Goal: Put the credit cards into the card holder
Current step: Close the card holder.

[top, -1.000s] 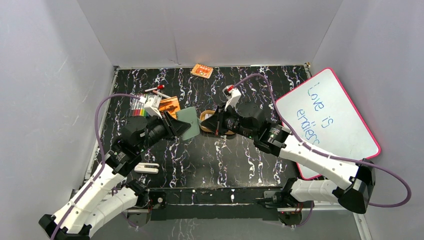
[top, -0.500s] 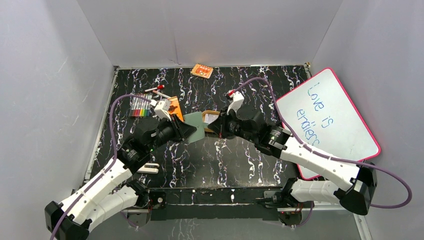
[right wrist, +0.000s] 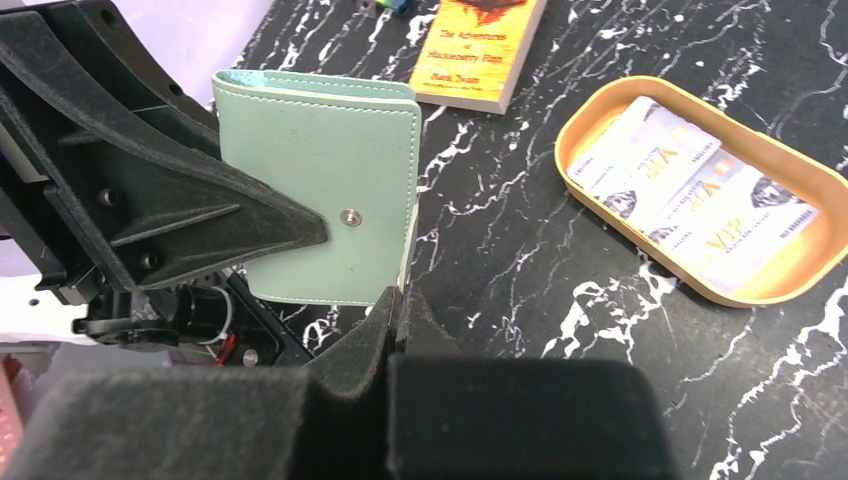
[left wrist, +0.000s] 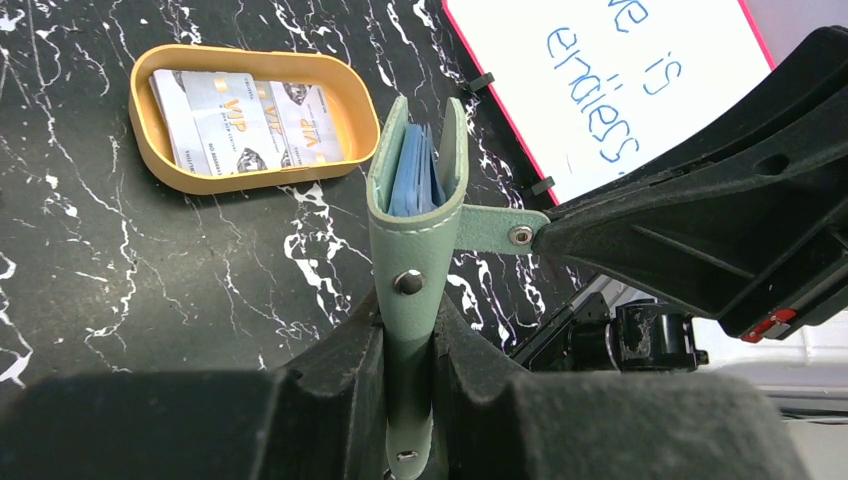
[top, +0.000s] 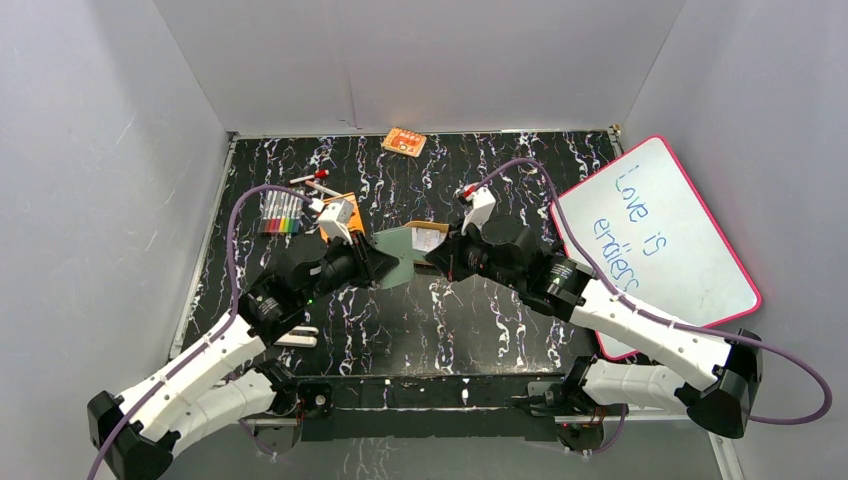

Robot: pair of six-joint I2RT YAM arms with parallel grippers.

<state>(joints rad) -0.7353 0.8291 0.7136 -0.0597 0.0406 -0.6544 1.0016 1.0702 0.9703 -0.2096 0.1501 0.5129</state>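
The card holder (left wrist: 415,200), sage green with pale blue sleeves, is held off the table between both arms. My left gripper (left wrist: 410,320) is shut on its folded spine, beside the snap stud. My right gripper (right wrist: 400,300) is shut on the thin snap tab at the holder's (right wrist: 330,190) edge. From above, the card holder (top: 395,258) hangs between the left gripper (top: 375,262) and the right gripper (top: 435,258). The credit cards (left wrist: 250,120), pale with gold VIP print, lie flat in a tan oval tray (left wrist: 145,140). In the right wrist view these credit cards (right wrist: 700,200) are to the right.
A pink-framed whiteboard (top: 660,240) leans at the right. An orange booklet (top: 340,212) and coloured markers (top: 278,212) lie at the left, an orange packet (top: 404,141) at the back. A white object (top: 293,336) lies by the left arm. The tray (top: 425,238) is behind the grippers.
Both grippers have shifted slightly right and toward the near edge with the card holder between them. The tray behind them shows more of its cards.
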